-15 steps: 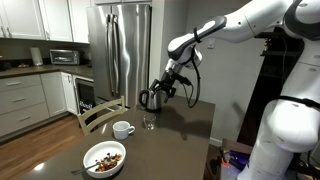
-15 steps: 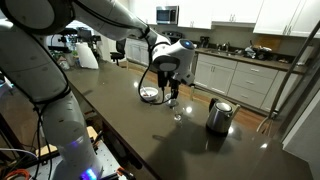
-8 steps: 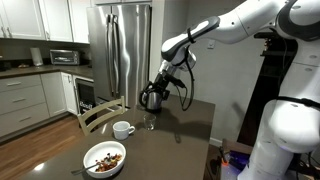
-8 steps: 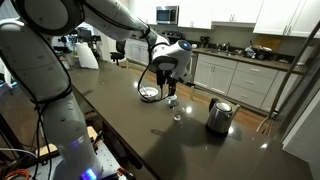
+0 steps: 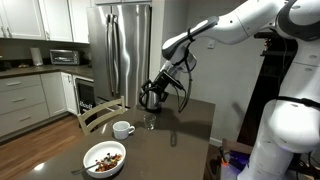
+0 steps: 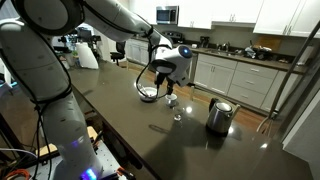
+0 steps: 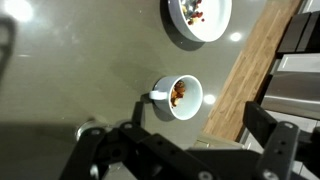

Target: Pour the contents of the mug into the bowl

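Hand [image 5: 154,95] hovering high over dark desk [image 7: 60,80], fingers standing wide apart, gripping nothing. Small squat white ceramic mug [image 7: 196,104] sitting below hand, handle pointing toward one finger; wide round white bowl [image 7: 172,25] lying beyond mug.

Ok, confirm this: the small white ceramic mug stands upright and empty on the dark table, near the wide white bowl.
Not empty: the wrist view shows brownish bits inside the white ceramic mug. It does stand upright on the table near the bowl.
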